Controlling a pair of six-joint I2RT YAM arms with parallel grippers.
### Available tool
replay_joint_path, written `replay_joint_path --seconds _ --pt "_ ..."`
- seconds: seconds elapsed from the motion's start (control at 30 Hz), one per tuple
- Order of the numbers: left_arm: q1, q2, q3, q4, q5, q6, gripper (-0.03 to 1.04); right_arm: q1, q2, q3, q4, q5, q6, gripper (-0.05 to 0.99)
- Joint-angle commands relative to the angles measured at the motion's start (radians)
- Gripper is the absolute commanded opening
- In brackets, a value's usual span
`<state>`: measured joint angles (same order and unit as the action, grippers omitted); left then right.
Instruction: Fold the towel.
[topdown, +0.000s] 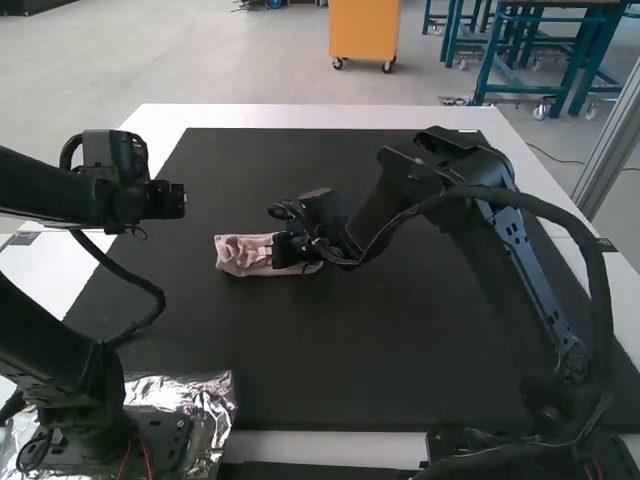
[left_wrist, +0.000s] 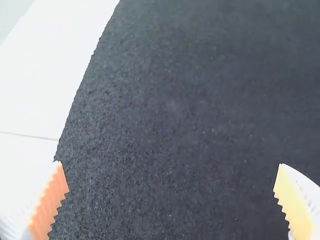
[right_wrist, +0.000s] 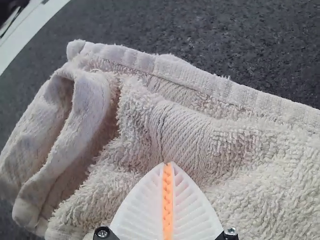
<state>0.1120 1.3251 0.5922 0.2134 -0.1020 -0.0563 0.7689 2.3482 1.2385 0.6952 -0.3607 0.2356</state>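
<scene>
Black mat (topdown: 340, 370) beneath towel (topdown: 236, 258), long axis left-to-right; left tool (topdown: 178, 200) apart, right tool (topdown: 284, 251) together.

White table (topdown: 300, 115), black mat (topdown: 330, 370) on top, pink towel (topdown: 240, 258) on mat, crumpled foil (topdown: 213, 396)

From my remote station, I log the inventory by quantity. Robot arms: two, namely one left arm (topdown: 50, 190) and one right arm (topdown: 530, 265). Grippers: two, one left gripper (topdown: 172, 200) and one right gripper (topdown: 285, 250). White ribbed fingers (left_wrist: 311, 197): four (I count two per gripper). Orange pads (left_wrist: 52, 197): four, one per finger. Terry towel (topdown: 240, 256): one. Black mat (topdown: 350, 360): one. White tabletop (topdown: 300, 116): one.
</scene>
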Motion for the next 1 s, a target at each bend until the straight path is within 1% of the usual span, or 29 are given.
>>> replay_joint_path --seconds 0.0,0.07,0.17,0.23,0.3,0.37,0.4,0.53,0.57,0.6,0.67,0.7,0.77,0.83,0.97 --pt "-0.003 -0.029 0.058 -0.002 -0.005 0.015 0.97 -0.049 -0.135 0.006 -0.036 -0.018 0.042 -0.02" --pt "-0.006 -0.030 0.084 -0.019 -0.004 0.015 0.97 -0.085 -0.227 0.009 -0.080 -0.018 0.064 0.00" --pt "-0.018 -0.040 0.132 -0.052 -0.004 0.013 0.97 -0.125 -0.391 0.022 -0.172 -0.024 0.065 0.22" --pt "-0.028 -0.049 0.166 -0.085 -0.004 0.013 0.97 -0.157 -0.501 0.024 -0.214 -0.024 0.060 0.41" --pt "-0.031 -0.056 0.193 -0.120 -0.004 0.015 0.97 -0.194 -0.604 0.024 -0.241 -0.026 0.060 0.58" --pt "-0.038 -0.075 0.210 -0.143 -0.002 0.015 0.97 -0.229 -0.699 0.024 -0.273 -0.026 0.060 0.87" --pt "-0.044 -0.089 0.218 -0.152 -0.004 0.018 0.97 -0.247 -0.744 0.026 -0.295 -0.024 0.060 0.91" --pt "-0.080 -0.176 0.245 -0.169 -0.004 0.046 0.97 -0.316 -0.912 0.012 -0.401 -0.006 0.059 0.91" --pt "-0.087 -0.202 0.250 -0.174 -0.004 0.055 0.97 -0.333 -0.957 0.006 -0.427 0.008 0.054 0.91" --pt "-0.092 -0.227 0.256 -0.180 -0.004 0.059 0.97 -0.347 -1.001 -0.008 -0.451 0.023 0.027 0.91" --pt "-0.101 -0.276 0.262 -0.197 0.001 0.059 0.97 -0.381 -1.100 -0.048 -0.464 0.055 0.001 0.91" --pt "-0.101 -0.299 0.262 -0.210 0.004 0.059 0.97 -0.399 -1.156 -0.074 -0.471 0.085 -0.005 0.91" --pt "-0.095 -0.339 0.258 -0.233 0.008 0.056 0.97 -0.427 -1.270 -0.126 -0.487 0.124 -0.019 0.91" --pt "-0.097 -0.388 0.255 -0.258 0.013 0.056 0.97 -0.465 -1.385 -0.188 -0.528 0.132 -0.022 0.91" --pt "-0.095 -0.511 0.250 -0.276 0.028 0.056 0.97 -0.550 -1.616 -0.312 -0.596 0.132 -0.038 0.91"
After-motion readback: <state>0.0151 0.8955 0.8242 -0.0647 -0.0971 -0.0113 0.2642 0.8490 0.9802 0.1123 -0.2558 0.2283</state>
